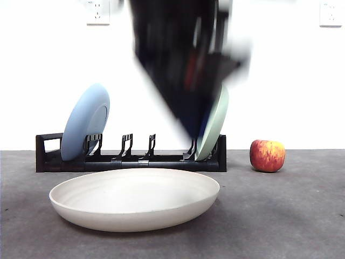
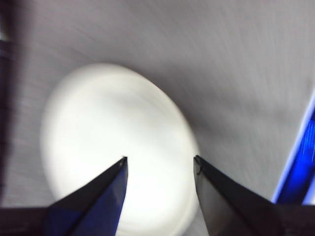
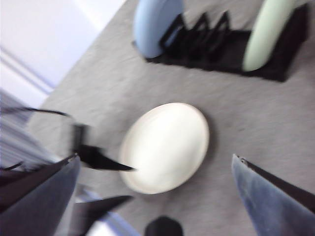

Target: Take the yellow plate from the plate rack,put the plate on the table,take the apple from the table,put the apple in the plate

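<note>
Front view shows the yellow plate (image 1: 135, 198) flat on my desk (image 1: 302, 216); right gripper's fingers wide, left's part open, both empty. Reaching carelessly could roll the apple (image 1: 267, 155) away.

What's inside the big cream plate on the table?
Nothing. The cream plate lies bare on the table. The apple sits apart, beside the rack.

The table (image 1: 302, 216) bears the yellow plate (image 1: 135, 197), plate rack (image 1: 129, 161) and apple (image 1: 267, 155).
</note>
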`<state>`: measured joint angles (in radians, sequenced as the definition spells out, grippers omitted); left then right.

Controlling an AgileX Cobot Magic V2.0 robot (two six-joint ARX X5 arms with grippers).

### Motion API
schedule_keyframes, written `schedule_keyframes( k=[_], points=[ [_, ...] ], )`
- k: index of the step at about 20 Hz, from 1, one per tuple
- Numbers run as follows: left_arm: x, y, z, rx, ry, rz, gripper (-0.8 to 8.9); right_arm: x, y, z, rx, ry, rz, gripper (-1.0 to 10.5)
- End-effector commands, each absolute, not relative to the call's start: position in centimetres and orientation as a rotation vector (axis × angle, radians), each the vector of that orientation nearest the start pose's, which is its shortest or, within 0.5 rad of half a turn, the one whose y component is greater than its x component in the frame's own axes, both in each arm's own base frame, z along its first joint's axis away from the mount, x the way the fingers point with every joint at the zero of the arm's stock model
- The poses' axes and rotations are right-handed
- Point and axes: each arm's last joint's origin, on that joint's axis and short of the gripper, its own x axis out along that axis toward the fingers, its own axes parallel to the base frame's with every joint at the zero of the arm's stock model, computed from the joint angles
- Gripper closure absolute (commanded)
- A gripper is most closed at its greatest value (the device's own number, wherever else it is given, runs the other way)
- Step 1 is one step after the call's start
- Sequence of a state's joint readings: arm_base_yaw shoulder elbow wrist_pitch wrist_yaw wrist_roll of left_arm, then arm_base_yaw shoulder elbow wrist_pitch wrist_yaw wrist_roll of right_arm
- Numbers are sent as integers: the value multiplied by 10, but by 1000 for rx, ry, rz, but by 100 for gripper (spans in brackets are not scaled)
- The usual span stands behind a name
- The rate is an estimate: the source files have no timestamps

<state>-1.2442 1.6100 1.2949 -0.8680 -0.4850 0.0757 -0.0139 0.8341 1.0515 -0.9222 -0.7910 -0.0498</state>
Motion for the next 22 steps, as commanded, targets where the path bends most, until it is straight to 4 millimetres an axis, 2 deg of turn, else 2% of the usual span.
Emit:
schedule_keyframes(
  k=[1, 6, 10, 13, 15, 17, 20, 22],
  points=[
    [119, -278, 307, 778, 701, -652, 584, 142, 17, 355, 195, 625, 671, 348],
    [115, -224, 380, 448, 560, -597, 595, 159, 13, 353, 150, 613, 515, 348],
    [99, -177, 421, 255, 432, -591, 595, 186, 11, 348, 122, 591, 451, 348],
    [85, -147, 438, 173, 363, -598, 596, 210, 10, 340, 127, 598, 442, 348],
    [72, -121, 447, 116, 327, -626, 598, 237, 9, 328, 128, 640, 410, 348],
    [61, -104, 450, 79, 329, -703, 598, 266, 10, 317, 129, 708, 390, 348],
    [53, -92, 449, 77, 357, -783, 598, 313, 18, 304, 89, 782, 369, 348],
    [52, -90, 447, 98, 381, -780, 598, 341, 30, 297, 63, 811, 393, 348]
  ],
)
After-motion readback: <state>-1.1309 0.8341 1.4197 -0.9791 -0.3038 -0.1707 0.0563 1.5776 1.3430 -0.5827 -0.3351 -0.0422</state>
